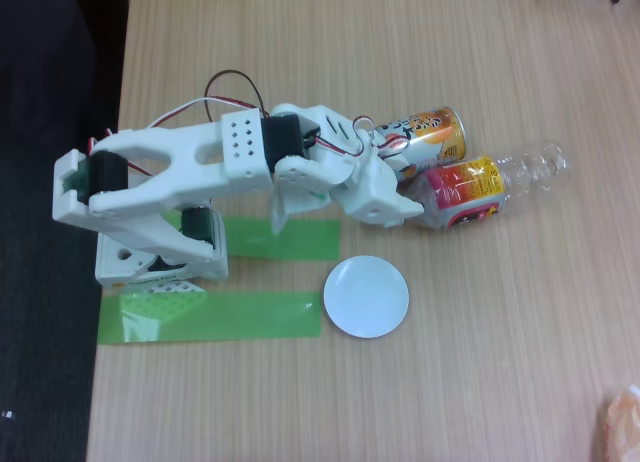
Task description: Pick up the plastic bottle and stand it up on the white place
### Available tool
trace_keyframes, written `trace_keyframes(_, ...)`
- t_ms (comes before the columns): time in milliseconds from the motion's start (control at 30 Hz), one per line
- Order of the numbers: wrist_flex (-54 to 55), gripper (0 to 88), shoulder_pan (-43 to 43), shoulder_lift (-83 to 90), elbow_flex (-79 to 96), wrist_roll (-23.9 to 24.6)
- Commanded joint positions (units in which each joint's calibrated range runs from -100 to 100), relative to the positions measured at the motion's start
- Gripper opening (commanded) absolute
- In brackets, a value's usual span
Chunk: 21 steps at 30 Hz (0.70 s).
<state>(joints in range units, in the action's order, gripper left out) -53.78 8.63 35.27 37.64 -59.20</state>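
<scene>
The plastic bottle (500, 182) lies on its side on the wooden table, right of centre, with its clear ribbed body pointing right and its pink, yellow and orange label toward the arm. My white gripper (415, 194) sits over the bottle's left end and covers it. Whether the fingers hold the bottle cannot be made out. The white place (366, 296), a small round plate, lies flat below the gripper, apart from the bottle.
An orange can-shaped bottle (432, 132) lies on its side just above the plastic bottle, close to the gripper. Green tape strips (215, 317) mark the table by the arm's base (160, 262). The table's left edge drops to a dark floor.
</scene>
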Motion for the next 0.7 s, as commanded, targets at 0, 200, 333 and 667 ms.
trace_keyframes(0,2.1,24.4,1.4,1.4,2.2,-1.2)
trace_keyframes(200,2.1,24.5,3.7,1.4,8.1,-1.1)
trace_keyframes(333,2.4,24.5,3.7,1.3,10.2,-1.1)
trace_keyframes(667,15.1,24.6,3.7,0.7,19.1,-1.0)
